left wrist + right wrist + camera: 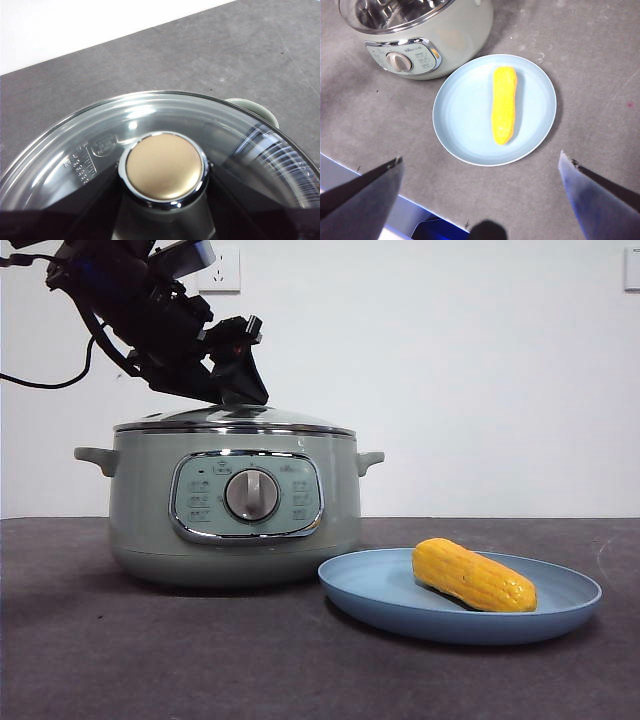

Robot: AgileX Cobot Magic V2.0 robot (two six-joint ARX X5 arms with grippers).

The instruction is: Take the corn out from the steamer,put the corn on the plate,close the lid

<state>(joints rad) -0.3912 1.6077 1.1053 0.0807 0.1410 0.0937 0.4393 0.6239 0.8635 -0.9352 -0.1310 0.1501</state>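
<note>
The sage-green steamer (235, 510) stands at the left with the glass lid (235, 420) seated on its rim. My left gripper (240, 388) comes down from the upper left onto the lid's top. In the left wrist view its dark jaws hug the stem on both sides of the knob (165, 167), shut on it, with the lid's glass (90, 145) around it. The yellow corn (473, 575) lies on the light-blue plate (370, 590) right of the steamer. My right gripper (480, 195) is open and empty, high above the plate (465, 115) and the corn (503, 105).
The dark grey table (150, 660) runs to a white wall with a socket (220, 270). The steamer's side handles (370, 460) stick out left and right. The table's front edge (350, 170) shows in the right wrist view.
</note>
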